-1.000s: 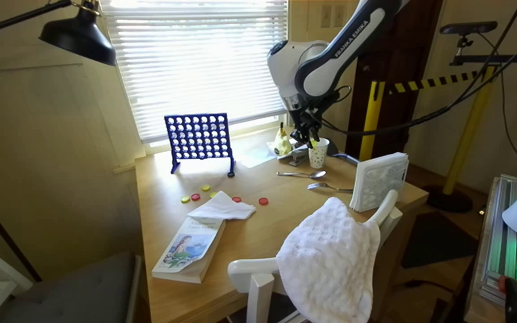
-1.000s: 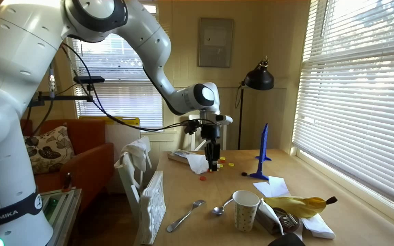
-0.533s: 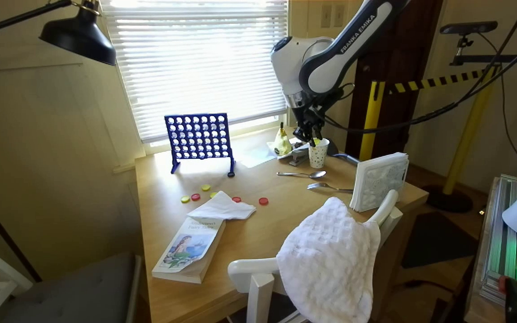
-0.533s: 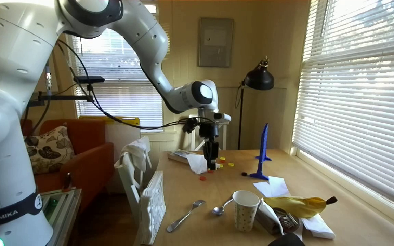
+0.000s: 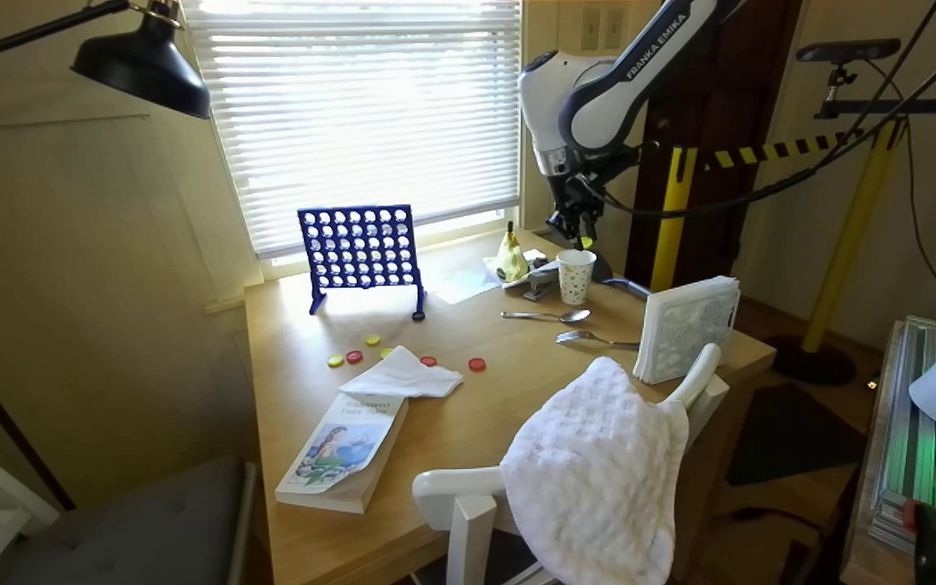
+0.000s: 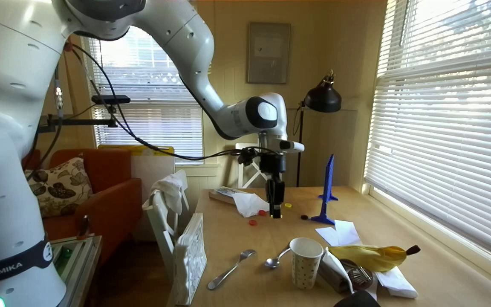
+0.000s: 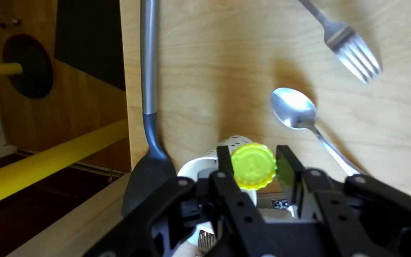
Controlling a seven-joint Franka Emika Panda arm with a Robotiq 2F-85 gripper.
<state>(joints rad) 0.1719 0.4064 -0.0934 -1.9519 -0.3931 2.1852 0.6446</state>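
Note:
My gripper [image 7: 253, 153] is closed round a yellow scalloped disc [image 7: 254, 167], held between its fingertips in the wrist view. The disc also shows below the fingers in an exterior view [image 5: 587, 242]. A white speckled paper cup [image 7: 192, 167] stands upright on the table, below and beside the disc in the wrist view, partly hidden by the fingers. In an exterior view the gripper [image 5: 575, 231] hangs above the cup [image 5: 575, 280]. In an exterior view the gripper [image 6: 275, 213] appears farther back than the cup [image 6: 306, 264]. A spoon [image 7: 294, 109] and a fork [image 7: 350, 46] lie near.
A spatula [image 7: 150, 175] lies by the table edge. A blue upright grid rack [image 5: 362, 248], loose yellow discs [image 5: 335, 361] and red discs [image 5: 477, 365], a napkin [image 5: 415, 378] and a book [image 5: 342, 455] are on the table. A white patterned stack [image 5: 683, 333] stands upright. A towel-draped chair [image 5: 598, 463] is alongside.
The gripper has moved up and to the right in an exterior view, with the yellow disc lifting clear of the cup's outline. The things on the table have not moved.

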